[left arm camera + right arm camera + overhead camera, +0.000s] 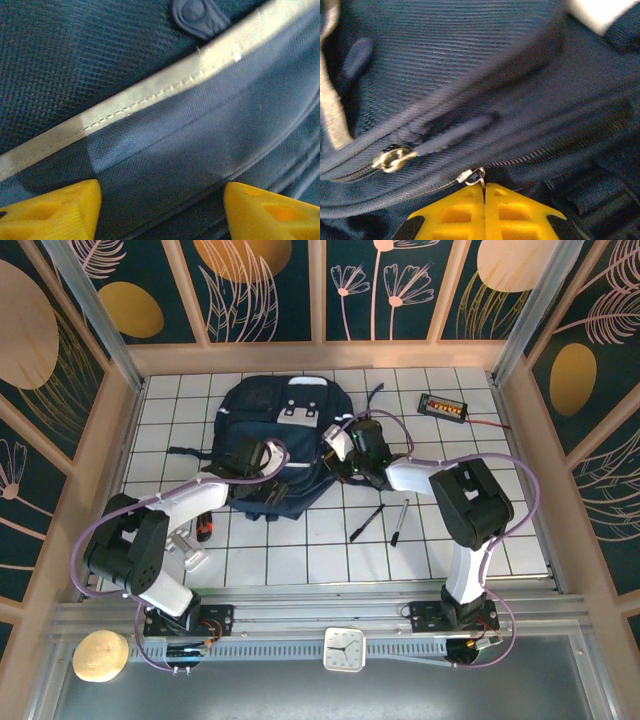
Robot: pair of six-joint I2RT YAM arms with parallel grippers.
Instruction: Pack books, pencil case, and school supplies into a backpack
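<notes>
**A:** One large navy blue fabric backpack (262, 425) with pale reflective stripes lies flat at the far middle of the white tiled counter (300, 560). Where does the work stand?

**B:** At the zip, I judge. The right pincer (484, 187) has its yellow fingers pressed together, nipping the small metal zip pull (476, 176) at their tips. That hold suits dragging the slider along to open the bag. A second silver slider (390, 159) sits just to its left on another track.

**A:** And the left pincer (162, 202)?

**B:** Its fingers stand apart over the cloth below a pale stitched stripe (150, 95), holding nothing. It is probably placed there to pin the fabric, so the zip has something firm to run against.

**A:** The supplies?

**B:** A slim dark pen (366, 523) and a second pen (399, 521) lie side by side on the counter, near the bag's right corner but apart from it. Nothing looks packed yet.
</notes>
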